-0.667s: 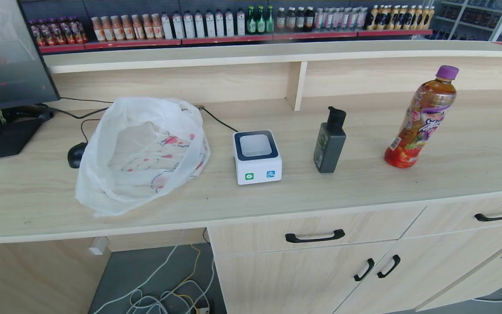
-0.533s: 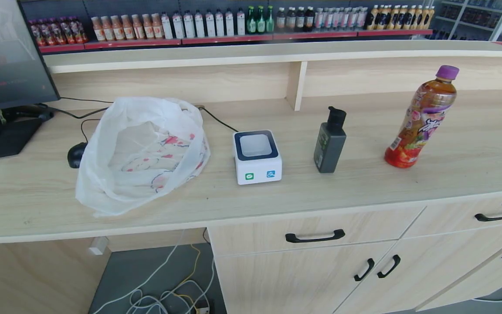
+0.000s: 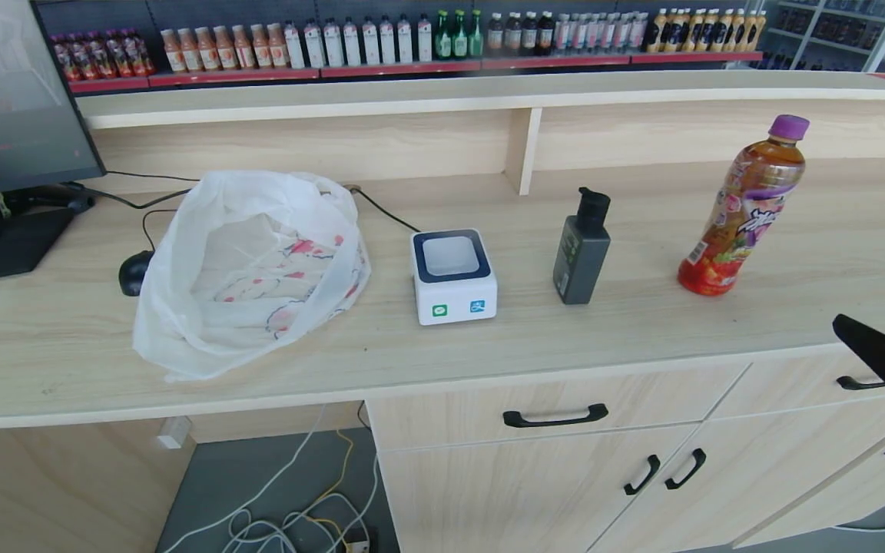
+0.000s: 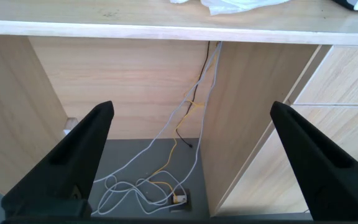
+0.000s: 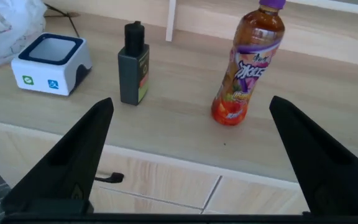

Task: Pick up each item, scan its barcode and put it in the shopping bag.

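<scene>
A white plastic shopping bag (image 3: 250, 269) lies open on the left of the wooden counter (image 3: 642, 322). Right of it stands a white barcode scanner (image 3: 454, 276), then a dark grey pump bottle (image 3: 582, 250), then an orange drink bottle with a purple cap (image 3: 746, 211). My right gripper (image 5: 191, 162) is open and empty, in front of the counter edge, facing the pump bottle (image 5: 134, 65) and the drink bottle (image 5: 247, 65). One of its black fingers (image 3: 880, 359) shows at the right edge of the head view. My left gripper (image 4: 191, 155) is open and empty, low before the counter's open recess.
A monitor (image 3: 12, 100) and a black mouse (image 3: 134, 273) sit at the counter's far left. A raised back shelf with a divider (image 3: 523, 150) runs behind the items. Drawers with black handles (image 3: 555, 418) are below, and loose cables (image 4: 160, 180) lie on the floor.
My right gripper has come into the head view from the right edge, moving leftward toward the counter front. The items on the counter have not moved.
</scene>
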Motion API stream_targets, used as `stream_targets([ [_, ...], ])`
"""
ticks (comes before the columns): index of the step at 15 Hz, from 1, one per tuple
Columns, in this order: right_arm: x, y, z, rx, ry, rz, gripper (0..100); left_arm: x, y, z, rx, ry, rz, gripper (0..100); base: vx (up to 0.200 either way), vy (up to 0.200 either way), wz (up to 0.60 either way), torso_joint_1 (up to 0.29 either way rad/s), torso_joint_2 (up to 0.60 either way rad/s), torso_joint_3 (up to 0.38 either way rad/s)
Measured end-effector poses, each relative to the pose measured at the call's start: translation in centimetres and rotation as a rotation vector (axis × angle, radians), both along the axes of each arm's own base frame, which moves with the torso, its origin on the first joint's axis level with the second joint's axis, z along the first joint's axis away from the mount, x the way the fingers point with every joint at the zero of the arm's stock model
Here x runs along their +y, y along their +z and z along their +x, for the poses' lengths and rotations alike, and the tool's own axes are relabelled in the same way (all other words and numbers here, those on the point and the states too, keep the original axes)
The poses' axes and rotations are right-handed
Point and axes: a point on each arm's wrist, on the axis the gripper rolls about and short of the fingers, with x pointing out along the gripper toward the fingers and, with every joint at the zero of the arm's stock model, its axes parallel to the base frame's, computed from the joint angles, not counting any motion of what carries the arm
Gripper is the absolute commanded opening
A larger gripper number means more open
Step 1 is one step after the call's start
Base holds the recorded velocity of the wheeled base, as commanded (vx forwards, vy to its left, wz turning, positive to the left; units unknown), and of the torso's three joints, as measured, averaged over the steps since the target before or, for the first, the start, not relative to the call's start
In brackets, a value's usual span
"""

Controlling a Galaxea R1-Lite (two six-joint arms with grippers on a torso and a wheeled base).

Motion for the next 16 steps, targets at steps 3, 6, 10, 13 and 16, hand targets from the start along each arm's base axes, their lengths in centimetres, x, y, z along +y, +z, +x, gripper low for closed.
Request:
stream_targets([
  [3,0.1,1.5,1.1,-0.065,-0.086,0.023,100,0.0,0.0,0.0,0.0,0.0,0.0,100,0.0,0.0,0.0,0.0,0.0,0.0],
  [6,0.8,2.9,2.8,-0.083,-0.086,0.037,100,0.0,0.0,0.0,0.0,0.0,0.0,100,0.0,0.0,0.0,0.0,0.0,0.0],
  [10,2.2,2.8,4.3,-0.089,-0.034,0.045,100,0.0,0.0,0.0,0.0,0.0,0.0,100,0.0,0.0,0.0,0.0,0.0,0.0],
  [13,3.4,2.7,5.1,-0.071,-0.073,0.067,100,0.0,0.0,0.0,0.0,0.0,0.0,100,0.0,0.0,0.0,0.0,0.0,0.0],
  [16,4.0,2.3,5.8,-0.041,-0.094,0.079,100,0.0,0.0,0.0,0.0,0.0,0.0,100,0.0,0.0,0.0,0.0,0.0,0.0],
])
